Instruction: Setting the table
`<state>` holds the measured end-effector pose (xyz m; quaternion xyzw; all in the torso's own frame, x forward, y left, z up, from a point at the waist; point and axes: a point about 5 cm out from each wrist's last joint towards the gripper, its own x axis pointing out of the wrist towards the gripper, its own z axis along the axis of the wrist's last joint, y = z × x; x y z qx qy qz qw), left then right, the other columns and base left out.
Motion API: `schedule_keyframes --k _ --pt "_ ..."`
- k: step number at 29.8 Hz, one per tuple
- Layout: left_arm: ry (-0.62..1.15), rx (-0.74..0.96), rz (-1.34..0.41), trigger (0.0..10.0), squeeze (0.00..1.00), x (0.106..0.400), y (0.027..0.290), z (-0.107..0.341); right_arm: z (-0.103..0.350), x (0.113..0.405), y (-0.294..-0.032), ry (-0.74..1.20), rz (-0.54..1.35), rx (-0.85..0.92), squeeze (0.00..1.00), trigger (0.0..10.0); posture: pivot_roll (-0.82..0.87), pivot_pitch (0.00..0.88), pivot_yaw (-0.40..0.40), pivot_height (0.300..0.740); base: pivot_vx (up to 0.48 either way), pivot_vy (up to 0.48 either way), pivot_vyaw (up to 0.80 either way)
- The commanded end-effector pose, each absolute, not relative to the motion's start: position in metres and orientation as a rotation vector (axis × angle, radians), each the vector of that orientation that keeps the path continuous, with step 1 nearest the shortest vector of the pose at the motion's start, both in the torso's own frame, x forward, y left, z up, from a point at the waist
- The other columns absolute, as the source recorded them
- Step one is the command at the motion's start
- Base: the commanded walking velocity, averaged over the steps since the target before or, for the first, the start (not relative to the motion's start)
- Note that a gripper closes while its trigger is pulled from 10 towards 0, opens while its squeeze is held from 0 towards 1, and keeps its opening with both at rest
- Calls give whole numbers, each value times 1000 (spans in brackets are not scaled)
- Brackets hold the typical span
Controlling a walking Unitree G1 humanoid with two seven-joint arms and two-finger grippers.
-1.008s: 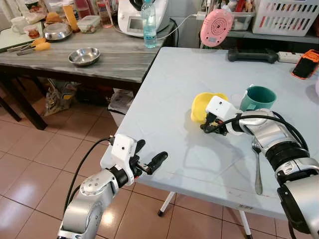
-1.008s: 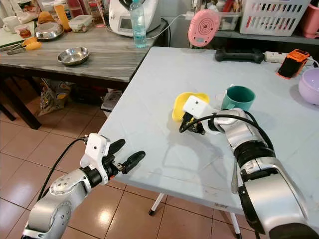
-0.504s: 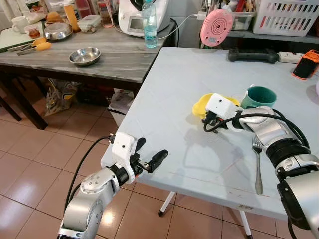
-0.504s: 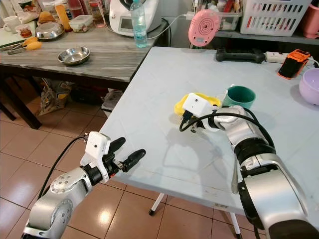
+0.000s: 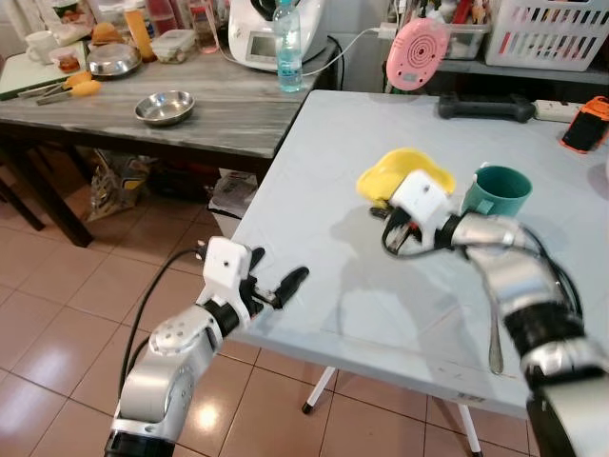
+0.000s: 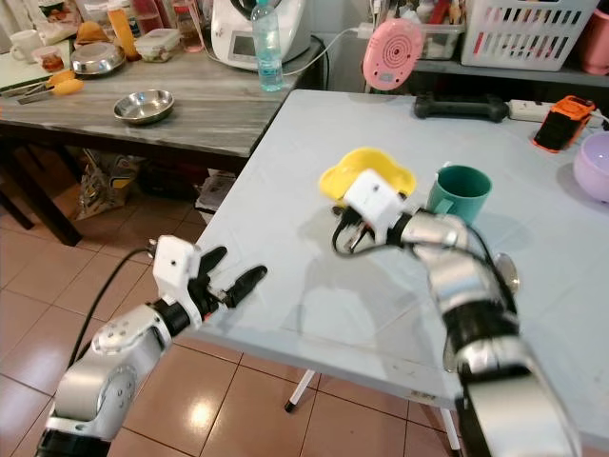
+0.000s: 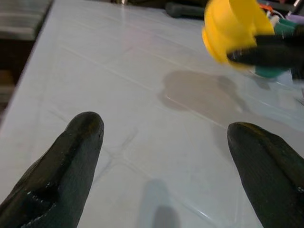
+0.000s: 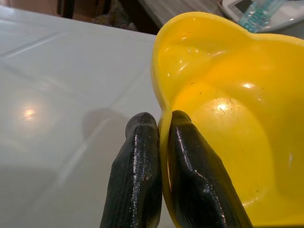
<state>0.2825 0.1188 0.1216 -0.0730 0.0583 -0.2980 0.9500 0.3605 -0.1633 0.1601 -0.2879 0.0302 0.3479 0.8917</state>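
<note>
I am standing at the near left corner of a pale grey tabletop [image 5: 314, 171], setting it for a meal. My right gripper [image 8: 159, 156] pinches the thin rim of a glossy yellow plastic bowl [image 5: 400, 173], one black finger inside the wall and one outside, pressed together on it. I judge this edge grip is used because the bowl is too wide to span. The bowl hangs tilted above the table, clear of the surface, with its shadow on the tabletop beneath it and nearer to me. It is just left of a dark green ceramic mug [image 5: 499, 188], which stands upright toward the right side of the table. A metal fork [image 5: 493, 338] lies flat near the table's near right edge, its length running from near to far, as if already laid for a place. My left gripper [image 5: 271, 288] hovers at the near left edge of the table, its two black fingers [image 7: 71, 156] spread wide and holding nothing, pointing across the table toward the bowl; I judge it waits in reserve. Beyond the table on the left stands a darker marble-topped counter [image 5: 114, 119] with a small steel dish [image 5: 164, 107] and a clear water bottle [image 5: 289, 43].
</note>
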Motion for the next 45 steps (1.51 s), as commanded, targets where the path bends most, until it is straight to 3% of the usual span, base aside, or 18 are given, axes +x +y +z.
schedule_keyframes --k 1,9,10,11,12,13,14,15,27,38,45 --pt "128 -141 -580 10000 0 284 123 119 175 360 -158 -19 705 -603 0 0 -73 25 57 740 0 0 0" --pt "81 -99 -417 10000 0 300 138 123 179 312 -143 -212 507 -378 0 0 -87 22 56 740 0 0 0" --pt "78 -106 -404 10000 0 302 141 124 170 303 -145 -204 426 -275 0 0 -93 21 59 740 0 0 0" --pt "75 -106 -398 10000 0 303 142 124 165 298 -147 -198 387 -242 0 2549 -95 20 61 740 0 0 0" --pt "69 -103 -382 10000 0 305 144 125 157 289 -149 -183 337 -226 0 2588 -100 21 64 740 0 0 0" --pt "69 -103 -377 10000 0 306 145 125 153 285 -150 -174 311 -210 0 3569 -100 21 64 740 0 0 0" --pt "69 -104 -370 10000 0 307 146 125 150 279 -152 -150 262 -183 0 9529 -112 21 70 740 0 0 0" --pt "71 -108 -368 10000 0 308 146 124 148 277 -154 -138 240 -171 0 10000 -115 21 72 740 0 0 0" --pt "62 -119 -338 10000 0 318 145 124 142 261 -162 -71 95 -79 0 10000 -135 30 72 740 0 0 -440" --pt "55 -121 -315 10000 0 320 150 124 143 259 -152 -63 124 -69 0 10000 -129 37 67 740 0 0 -619" --pt "49 -115 -309 10000 0 322 152 124 145 260 -147 -73 141 -58 0 10000 -128 38 68 740 0 313 0"
